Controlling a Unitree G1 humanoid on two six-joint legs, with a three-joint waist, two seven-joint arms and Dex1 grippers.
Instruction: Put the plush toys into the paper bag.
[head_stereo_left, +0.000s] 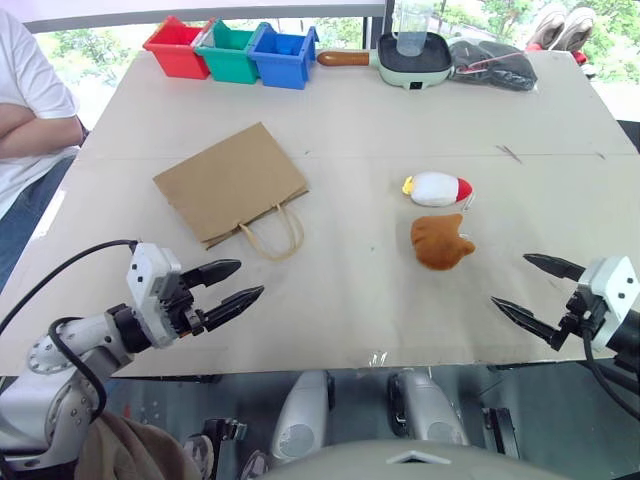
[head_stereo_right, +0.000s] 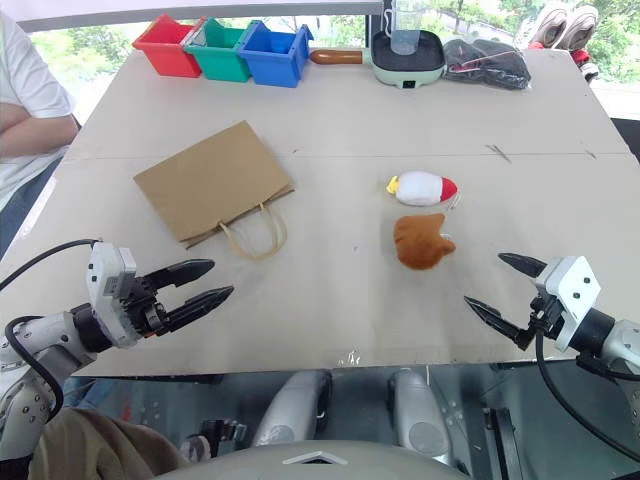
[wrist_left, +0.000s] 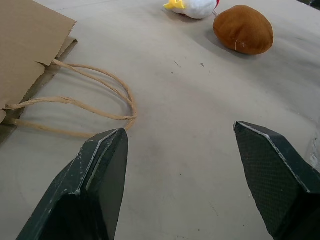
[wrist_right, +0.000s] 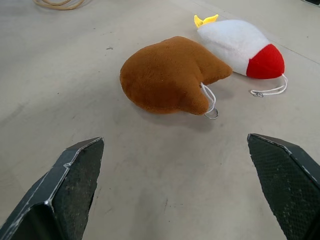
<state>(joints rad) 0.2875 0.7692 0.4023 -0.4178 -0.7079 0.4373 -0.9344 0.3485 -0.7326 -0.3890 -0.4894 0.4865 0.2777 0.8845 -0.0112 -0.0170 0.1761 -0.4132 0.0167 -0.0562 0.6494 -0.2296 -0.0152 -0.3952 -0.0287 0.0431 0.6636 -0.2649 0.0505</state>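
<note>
A person (head_stereo_left: 30, 110) sits at the table's far left, cut off by the frame edge, just a white sleeve and folded arms showing. In the left wrist view, the paper bag (wrist_left: 25, 45) runs off the edge, and the white plush toy (wrist_left: 197, 7) is clipped at the top.

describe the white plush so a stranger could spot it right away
On the table, look right of the flat paper bag to the two plush toys. The white plush toy is the farther one, oval with red and yellow ends; the orange-brown plush toy is lumpy.
</note>
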